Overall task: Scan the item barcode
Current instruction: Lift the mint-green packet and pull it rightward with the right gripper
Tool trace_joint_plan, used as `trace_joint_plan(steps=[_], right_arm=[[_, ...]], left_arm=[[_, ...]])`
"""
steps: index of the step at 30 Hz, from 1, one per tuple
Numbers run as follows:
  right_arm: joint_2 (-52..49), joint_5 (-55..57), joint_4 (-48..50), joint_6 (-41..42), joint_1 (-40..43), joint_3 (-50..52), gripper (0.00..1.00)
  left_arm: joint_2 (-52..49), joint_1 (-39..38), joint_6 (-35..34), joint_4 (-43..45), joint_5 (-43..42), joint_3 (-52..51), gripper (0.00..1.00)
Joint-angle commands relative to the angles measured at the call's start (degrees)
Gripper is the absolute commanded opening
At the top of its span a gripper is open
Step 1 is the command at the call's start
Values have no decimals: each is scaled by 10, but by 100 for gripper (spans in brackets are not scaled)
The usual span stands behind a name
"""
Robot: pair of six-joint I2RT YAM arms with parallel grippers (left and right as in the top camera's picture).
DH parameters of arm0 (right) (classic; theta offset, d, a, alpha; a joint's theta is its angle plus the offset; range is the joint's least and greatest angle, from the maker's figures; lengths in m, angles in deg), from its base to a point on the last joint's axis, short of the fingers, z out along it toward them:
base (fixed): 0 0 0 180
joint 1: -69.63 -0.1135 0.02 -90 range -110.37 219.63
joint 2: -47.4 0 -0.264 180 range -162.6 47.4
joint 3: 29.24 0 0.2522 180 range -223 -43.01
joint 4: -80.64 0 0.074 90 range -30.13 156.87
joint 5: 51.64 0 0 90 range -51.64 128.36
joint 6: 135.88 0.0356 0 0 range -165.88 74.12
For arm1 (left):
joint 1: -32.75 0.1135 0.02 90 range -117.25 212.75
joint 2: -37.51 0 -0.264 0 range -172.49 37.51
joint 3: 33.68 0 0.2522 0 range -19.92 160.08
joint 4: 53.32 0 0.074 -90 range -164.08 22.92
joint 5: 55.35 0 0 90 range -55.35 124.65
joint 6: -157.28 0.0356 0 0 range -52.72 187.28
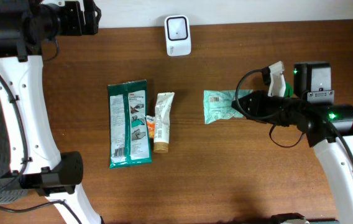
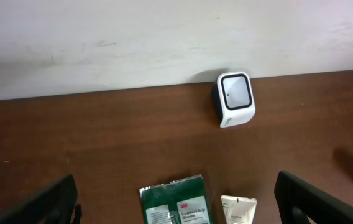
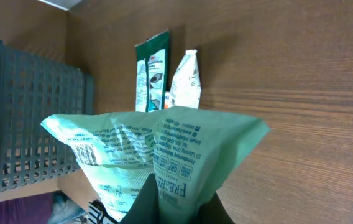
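At table (image 1: 226,180) right, one pale green pouch (image 1: 217,106) sits clenched in the right gripper (image 1: 240,103); one scanner (image 1: 178,35) at back; one dark packet (image 1: 128,124), one tube (image 1: 163,122) side by side; left gripper (image 2: 176,205) gapes empty

Wood table (image 1: 226,174): scanner (image 1: 178,35), green packet (image 1: 128,124), tube (image 1: 163,122), perhaps cream.

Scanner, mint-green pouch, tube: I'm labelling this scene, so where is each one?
scanner (image 2: 235,93), left wrist view, on its front window.
mint-green pouch (image 3: 183,146), right wrist view, on its printed front.
tube (image 1: 163,124), overhead view, on the middle of its body.
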State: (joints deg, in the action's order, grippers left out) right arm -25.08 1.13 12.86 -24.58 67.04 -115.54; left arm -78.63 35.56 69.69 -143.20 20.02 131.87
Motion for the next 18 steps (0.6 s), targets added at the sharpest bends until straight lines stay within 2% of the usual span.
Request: trace_joint_plan(steps=[1,18], right_arm=[[0,7,-2,6,4,-5,4],[0,7,-24,6,4,-5,4]], left_arm=[[14,0,9,1,-6,9,99],[14,0,9,1,-6,9,99]])
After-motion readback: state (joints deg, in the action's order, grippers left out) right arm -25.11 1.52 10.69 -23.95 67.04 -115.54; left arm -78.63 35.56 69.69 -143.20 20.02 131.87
